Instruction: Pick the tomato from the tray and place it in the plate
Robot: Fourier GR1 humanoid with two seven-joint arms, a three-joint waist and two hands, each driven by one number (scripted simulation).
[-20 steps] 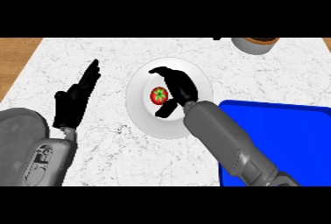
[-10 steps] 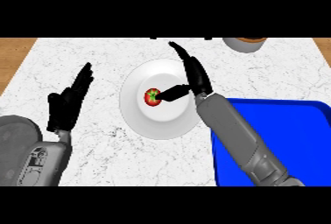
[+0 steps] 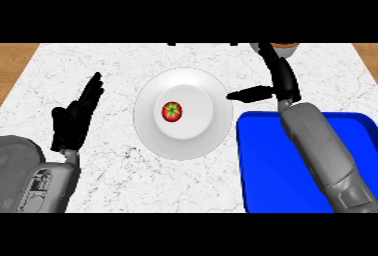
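Tomato (image 3: 171, 111) sits in the plate (image 3: 193, 145); your right hand (image 3: 275, 89) hangs open beside it, holding nothing (left hand (image 3: 76, 116) rests open) — a low sweep could clip the rim.

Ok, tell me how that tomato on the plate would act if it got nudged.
The tomato looks round and smooth, so a nudge would probably roll it. It lies in the middle of the white plate, whose raised rim would likely stop it. It looks small, so probably light.
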